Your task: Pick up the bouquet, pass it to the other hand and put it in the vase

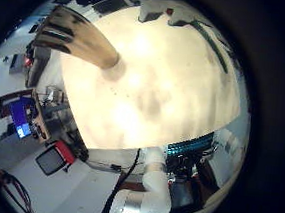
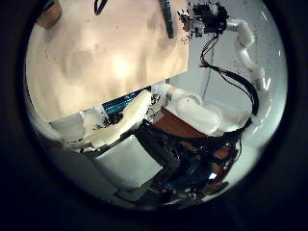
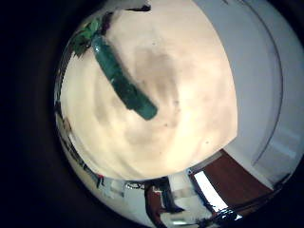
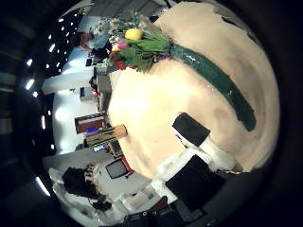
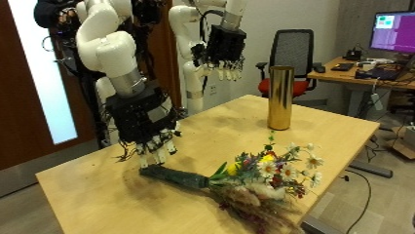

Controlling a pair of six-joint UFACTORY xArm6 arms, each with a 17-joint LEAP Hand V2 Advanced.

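The bouquet (image 5: 259, 175) lies on the wooden table (image 5: 195, 132), its flowers toward the near edge and its green wrapped stem (image 5: 175, 178) pointing at my right hand. The right hand (image 5: 145, 122) hangs open just above the stem end and holds nothing. My left hand (image 5: 224, 47) is open, raised high behind the table. The tall golden vase (image 5: 279, 97) stands upright at the far side. The right little finger side palm view shows the stem (image 3: 123, 76). The right thumb side palm view shows the bouquet (image 4: 137, 47) and the vase (image 4: 106, 134). The left little finger side palm view shows the vase (image 1: 83, 39).
An office chair (image 5: 296, 54) stands behind the vase. A desk with a monitor (image 5: 390, 34) is beyond it. A brown door (image 5: 26, 97) is behind my arms. The left thumb side palm view shows the table (image 2: 96, 58) and a hand (image 2: 207, 17) away from it.
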